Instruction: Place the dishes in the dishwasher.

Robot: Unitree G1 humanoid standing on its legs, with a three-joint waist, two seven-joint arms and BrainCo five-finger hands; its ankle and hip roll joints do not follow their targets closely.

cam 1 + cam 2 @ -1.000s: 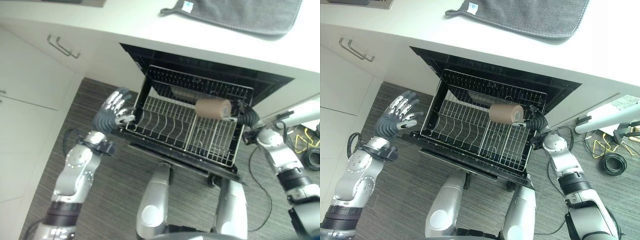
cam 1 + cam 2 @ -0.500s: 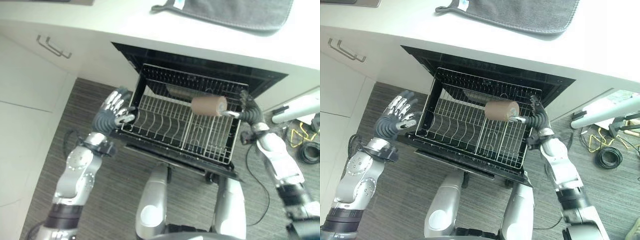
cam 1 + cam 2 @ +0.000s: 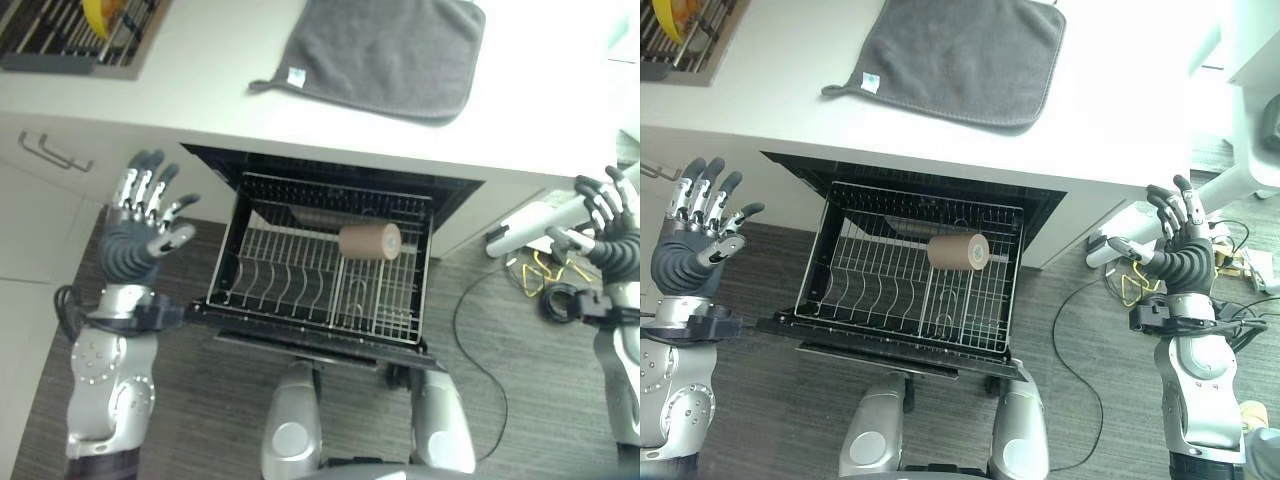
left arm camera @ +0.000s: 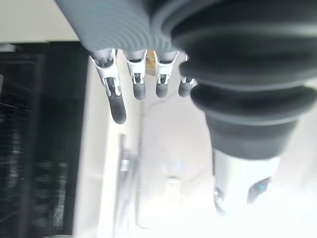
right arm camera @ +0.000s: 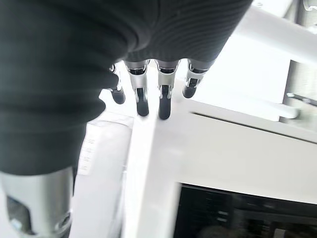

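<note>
Now a brown cup (image 3: 369, 241) is lying on its side in the dishwasher rack (image 3: 300, 285). Both hands are hovering empty with fingers spread, well apart from it: left hand (image 3: 138, 232) at nine o'clock, right hand (image 3: 612, 232) at three.

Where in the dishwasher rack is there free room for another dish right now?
The rack is mostly free: the rows of prongs on its left half hold nothing, and so does the front right section nearer the robot. The one taken spot is the back right, where the brown cup lies on its side. Both the left hand and right hand are off to the sides, open.
</note>
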